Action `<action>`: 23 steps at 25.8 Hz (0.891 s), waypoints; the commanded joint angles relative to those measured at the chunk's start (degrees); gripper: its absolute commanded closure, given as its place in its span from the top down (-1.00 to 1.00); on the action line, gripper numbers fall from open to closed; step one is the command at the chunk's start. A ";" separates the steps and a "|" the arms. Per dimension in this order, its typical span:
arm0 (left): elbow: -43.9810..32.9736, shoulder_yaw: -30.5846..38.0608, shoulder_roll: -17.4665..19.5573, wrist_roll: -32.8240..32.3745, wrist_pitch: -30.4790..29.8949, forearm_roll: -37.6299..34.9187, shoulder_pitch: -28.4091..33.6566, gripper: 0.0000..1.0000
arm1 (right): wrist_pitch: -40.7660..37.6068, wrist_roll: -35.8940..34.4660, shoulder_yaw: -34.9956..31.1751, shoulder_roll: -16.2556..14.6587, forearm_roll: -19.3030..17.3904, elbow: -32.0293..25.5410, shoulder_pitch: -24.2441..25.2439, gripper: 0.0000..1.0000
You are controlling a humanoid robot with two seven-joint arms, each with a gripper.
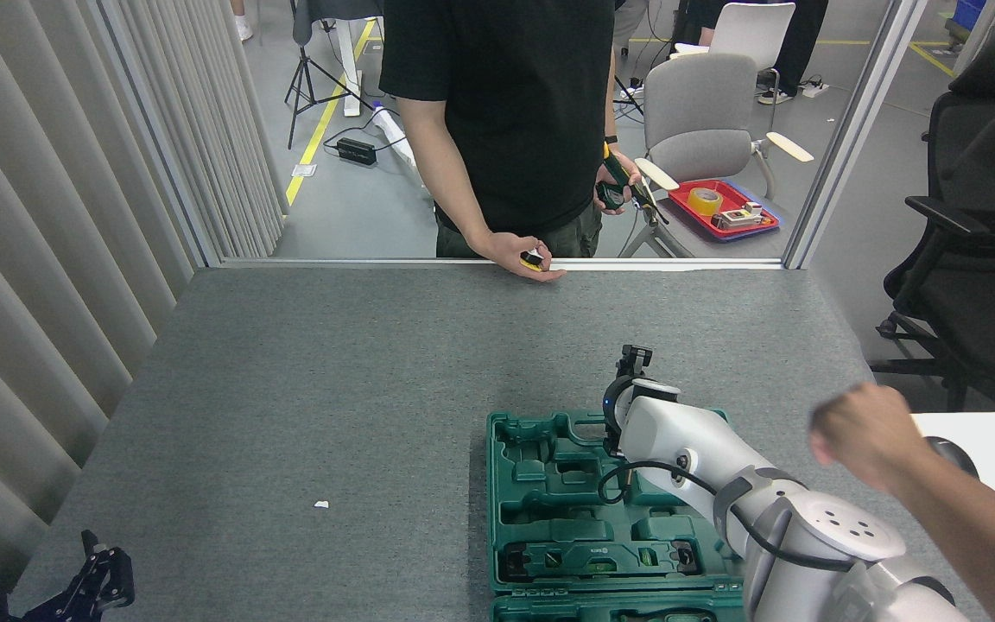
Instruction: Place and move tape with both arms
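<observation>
Currently no tape is held: right black gripper (635, 358) finger state can't be told, left black gripper (100, 579) seemingly spread; tape should be located first, w/ open green moulded toolcase (541, 484) avoided.

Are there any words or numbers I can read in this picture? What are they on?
None can be read.
A small round light mark sits on the dark tool in the green case, too small to read.
The tape roll in the red tray, and the yellow thing in the person's hand, show no readable writing.
</observation>
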 commanded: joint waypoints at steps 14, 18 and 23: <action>1.31 -0.09 -0.86 0.18 0.82 1.62 0.41 0.98 | -0.35 0.08 -0.04 0.12 -1.03 -0.04 0.30 -0.42; 1.31 -0.53 -1.03 0.09 0.82 1.53 0.32 0.98 | -0.09 0.00 0.13 0.12 -0.94 -0.22 0.12 0.58; 2.28 -2.02 -1.12 0.01 0.99 1.62 -1.79 0.98 | 0.44 -0.09 0.22 0.12 -0.94 -0.66 -0.14 1.00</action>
